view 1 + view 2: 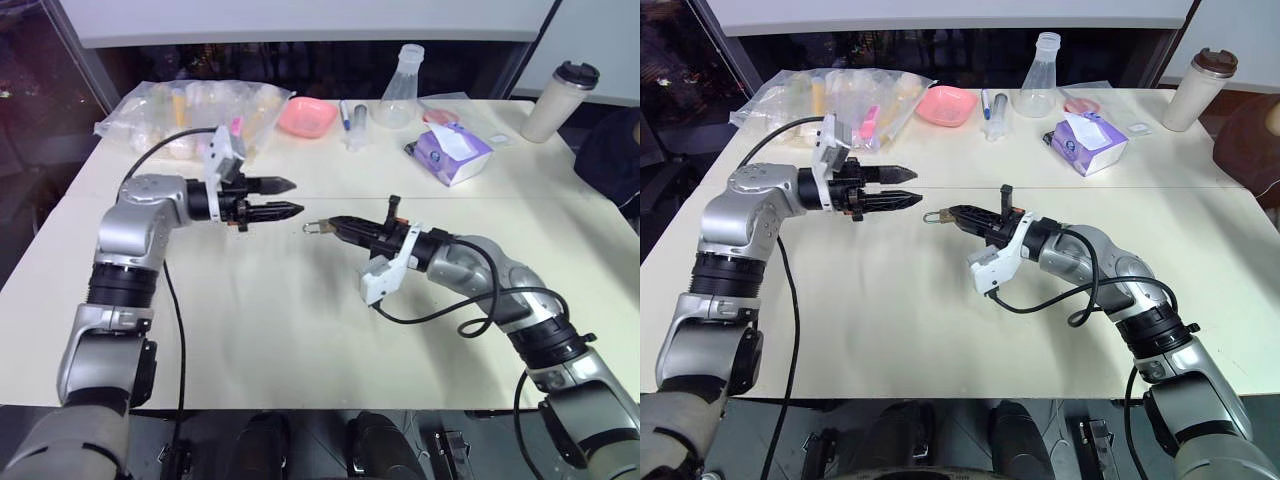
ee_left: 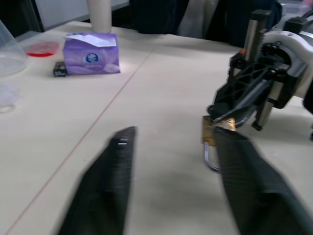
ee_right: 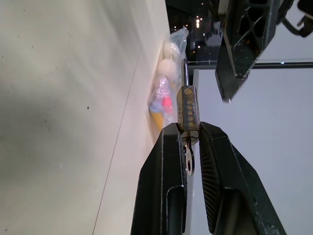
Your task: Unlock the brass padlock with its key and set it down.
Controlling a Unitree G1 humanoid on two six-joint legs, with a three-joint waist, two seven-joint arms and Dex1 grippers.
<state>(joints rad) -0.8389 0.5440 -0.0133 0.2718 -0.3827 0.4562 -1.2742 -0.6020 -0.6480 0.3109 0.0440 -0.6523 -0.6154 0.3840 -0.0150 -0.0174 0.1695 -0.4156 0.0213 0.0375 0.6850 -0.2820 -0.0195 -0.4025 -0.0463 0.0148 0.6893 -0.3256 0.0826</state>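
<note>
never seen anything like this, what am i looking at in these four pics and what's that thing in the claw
It is a two-armed robot at a pale table. The two wide pictures come from cameras on its head; the two close ones from cameras on each wrist, looking along that claw's black fingers. The right claw is shut on a small brass padlock, with a key hanging between its fingers. The left claw is open, facing it with a gap between. At the far edge lie a bag of small items, a pink bowl, a flask, a purple tissue pack and a cup.
</note>
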